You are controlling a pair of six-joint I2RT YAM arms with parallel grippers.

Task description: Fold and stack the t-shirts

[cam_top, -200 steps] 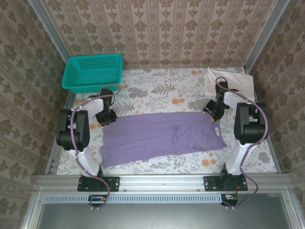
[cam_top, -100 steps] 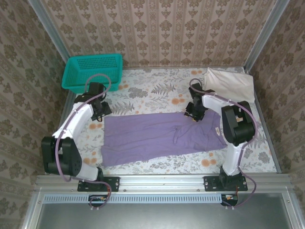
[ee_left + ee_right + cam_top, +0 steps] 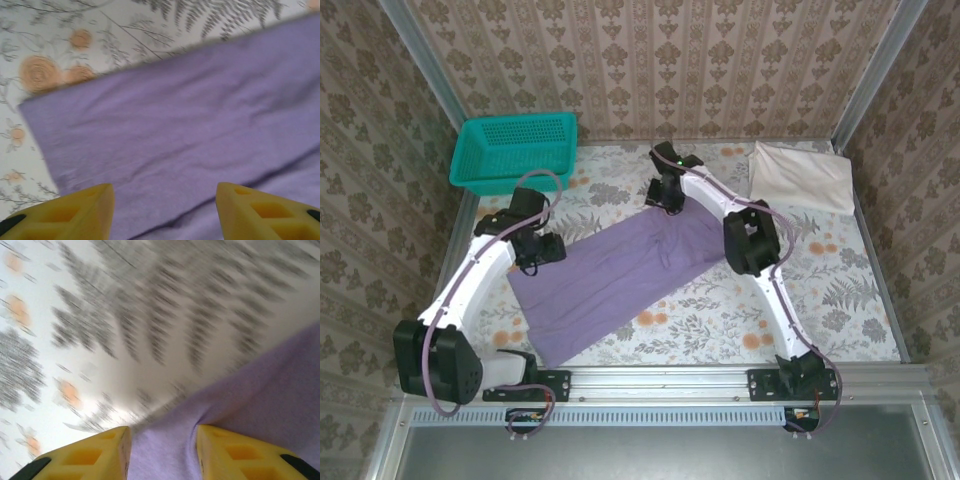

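Left gripper (image 3: 162, 212) hovers open, holding nothing, over the left end of the lavender-purple soft cloth t-shirt (image 3: 610, 275). It sprawls diagonally mid-table: light and limp, best pinched at the corners. Right gripper (image 3: 162, 455), jaws narrowed on a pucker at its far edge, looks to have hold. The plain off-white cloth t-shirt (image 3: 800, 178) waits far right.

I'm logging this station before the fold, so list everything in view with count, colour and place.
purple t-shirt: one, lavender, spread flat and slanted across the middle of the table
off-white t-shirt: one, off-white, lying at the far right corner
basket: one, teal mesh, far left corner
table: one, floral cover in white, grey and orange
left tool: one, yellow fingers, open above the purple t-shirt's left part
right tool: one, yellow fingers, partly closed on the purple t-shirt's far edge, cloth bunched between them
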